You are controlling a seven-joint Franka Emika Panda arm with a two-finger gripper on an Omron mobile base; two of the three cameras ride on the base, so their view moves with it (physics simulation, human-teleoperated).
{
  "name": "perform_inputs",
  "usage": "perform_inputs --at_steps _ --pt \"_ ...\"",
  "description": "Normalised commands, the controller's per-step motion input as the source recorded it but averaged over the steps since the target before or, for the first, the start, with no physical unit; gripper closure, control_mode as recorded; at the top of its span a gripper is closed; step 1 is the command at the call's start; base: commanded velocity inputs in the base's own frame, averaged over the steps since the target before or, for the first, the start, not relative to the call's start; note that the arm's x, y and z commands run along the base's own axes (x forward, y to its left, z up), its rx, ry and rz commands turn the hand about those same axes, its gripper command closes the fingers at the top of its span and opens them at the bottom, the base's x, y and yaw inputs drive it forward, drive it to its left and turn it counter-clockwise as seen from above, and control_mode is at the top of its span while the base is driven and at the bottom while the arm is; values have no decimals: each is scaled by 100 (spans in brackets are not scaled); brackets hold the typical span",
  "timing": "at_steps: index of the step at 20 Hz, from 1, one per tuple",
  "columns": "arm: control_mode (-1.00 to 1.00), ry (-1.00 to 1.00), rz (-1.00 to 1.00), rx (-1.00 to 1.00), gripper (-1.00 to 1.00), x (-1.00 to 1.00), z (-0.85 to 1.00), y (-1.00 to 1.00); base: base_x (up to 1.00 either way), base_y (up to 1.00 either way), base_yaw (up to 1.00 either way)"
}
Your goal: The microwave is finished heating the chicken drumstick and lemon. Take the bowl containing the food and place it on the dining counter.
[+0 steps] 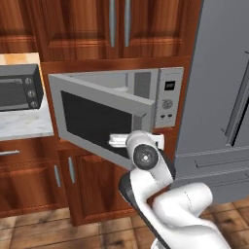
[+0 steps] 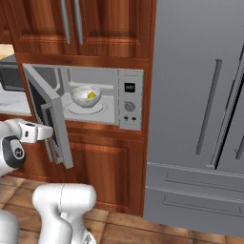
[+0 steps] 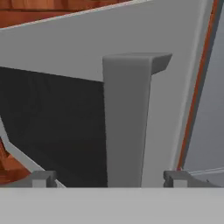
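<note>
We log a tall grey refrigerator filling the 3 o'clock side of the right base view, flush against reddish wood cabinets.

Next, the microwave, built into those cabinets, with its control panel on the right. Its door is swung partly open on the left hinge, dark window facing out toward the left base camera.

The arm rises from 5 o'clock in the left base view, elbow bent, forearm reaching up and forward so the wrist sits level against the door's free edge.

In the hand view the door handle stands as an upright grey bar at centre. The gripper has its fingers spread wide, one tip at 7 o'clock and the other at 5 o'clock, with the handle between them and touching neither.

The toaster oven sits on a marble counter at 9 o'clock.

Inside the cavity, the bowl rests on the white turntable. The lemon shows yellow inside it. We cannot make out the drumstick.
</note>
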Motion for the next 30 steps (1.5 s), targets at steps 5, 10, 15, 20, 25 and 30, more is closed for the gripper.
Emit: perform_inputs --at_steps 5,10,15,20,25,30 --pt "-100 -10 0 0 -100 -59 56 19 0 0 0" --pt "-100 1 7 4 -100 -83 3 -96 0 0 0" --pt "-100 0 20 15 -100 -41 0 -100 0 0 0" --pt "-100 3 22 32 -100 29 -10 -100 0 0 0" --pt "-100 23 19 50 -100 63 -63 -100 0 0 0" --pt "-100 15 18 45 -100 75 -55 -50 0 0 0"
